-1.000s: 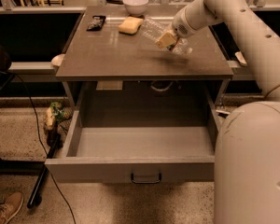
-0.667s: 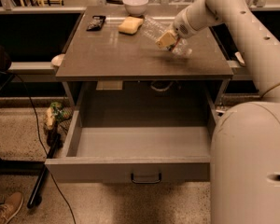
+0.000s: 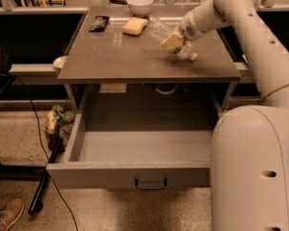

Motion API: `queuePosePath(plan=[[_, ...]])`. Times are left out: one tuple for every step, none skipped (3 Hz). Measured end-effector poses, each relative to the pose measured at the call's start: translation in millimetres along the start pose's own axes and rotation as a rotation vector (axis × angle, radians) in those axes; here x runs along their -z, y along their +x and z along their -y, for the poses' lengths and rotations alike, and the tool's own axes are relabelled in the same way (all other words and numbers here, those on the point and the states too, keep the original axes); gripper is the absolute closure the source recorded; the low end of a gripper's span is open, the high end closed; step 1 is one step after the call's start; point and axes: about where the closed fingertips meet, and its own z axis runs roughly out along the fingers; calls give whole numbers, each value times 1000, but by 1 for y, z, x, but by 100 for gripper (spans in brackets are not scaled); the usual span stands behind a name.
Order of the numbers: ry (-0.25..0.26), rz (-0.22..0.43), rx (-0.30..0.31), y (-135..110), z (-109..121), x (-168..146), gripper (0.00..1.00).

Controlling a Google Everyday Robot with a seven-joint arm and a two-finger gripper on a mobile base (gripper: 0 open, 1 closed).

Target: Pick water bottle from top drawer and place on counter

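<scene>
The water bottle [image 3: 156, 29] is clear and lies tilted over the right rear part of the counter [image 3: 115, 57], its white cap [image 3: 193, 57] low at the right, at or just above the surface. My gripper [image 3: 173, 42] comes in from the upper right and is opening at the water bottle's middle, its yellowish fingers [image 3: 171, 43] hiding the label. The top drawer [image 3: 135, 148] is pulled fully open below the counter and its inside is bare. Its dark handle [image 3: 151, 183] faces the camera.
A white bowl [image 3: 139, 5], a yellow sponge [image 3: 135, 26] and a flat black object [image 3: 99, 23] sit at the counter's back left. My white arm and body [image 3: 250, 167] fill the right side. A black cable and pole [image 3: 45, 177] and a shoe [image 3: 5, 215] are on the floor at left.
The gripper and the bottle stay at about the same spot over the counter. My body at the lower right takes up slightly more of the view.
</scene>
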Motion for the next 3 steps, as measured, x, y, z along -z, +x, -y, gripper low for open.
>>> queuePosePath(plan=[[-31,9,12,-2,-6,0,0],[-40,13,32,-7,-11,6,0],[-15,31,59,-13,-10,24,0]])
